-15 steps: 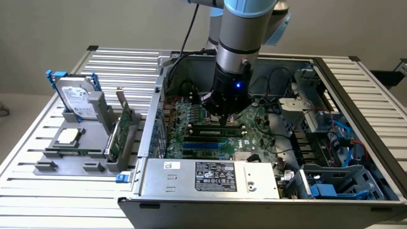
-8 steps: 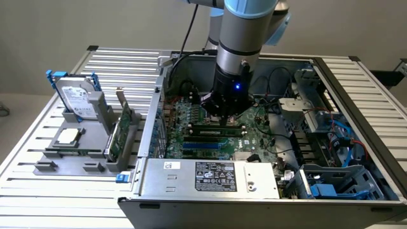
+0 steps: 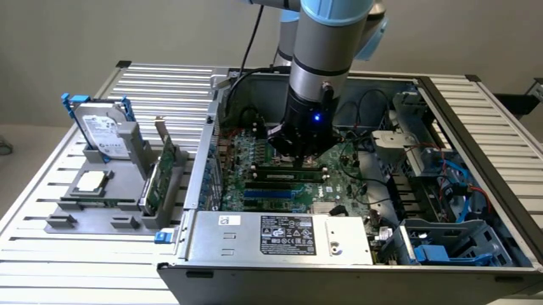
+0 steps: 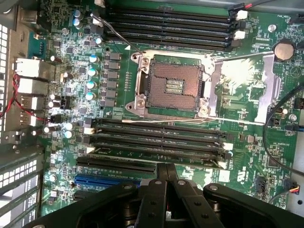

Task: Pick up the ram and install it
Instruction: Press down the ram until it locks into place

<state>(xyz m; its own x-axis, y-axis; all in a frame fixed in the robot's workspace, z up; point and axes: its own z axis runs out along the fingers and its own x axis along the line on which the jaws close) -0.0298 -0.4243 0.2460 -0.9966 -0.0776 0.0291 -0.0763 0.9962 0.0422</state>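
**Claw shut over the memory slots**

The black two-finger gripper (image 3: 297, 155) is seen at the centre of the exterior view, low inside the open grey computer case (image 3: 357, 244). Its fingers are pressed together and nothing is seen between them. The ram (image 4: 156, 156), a long thin green circuit-board stick, appears to stand edge-on in the slot nearest the fingertips, though this is not certain.

The stick is judged light, stiff and fragile; it is best held by its long upper edge or its short ends, never by the chips.

Two banks of long black slots (image 4: 166, 23) are counted, and one empty square processor socket (image 4: 173, 85).
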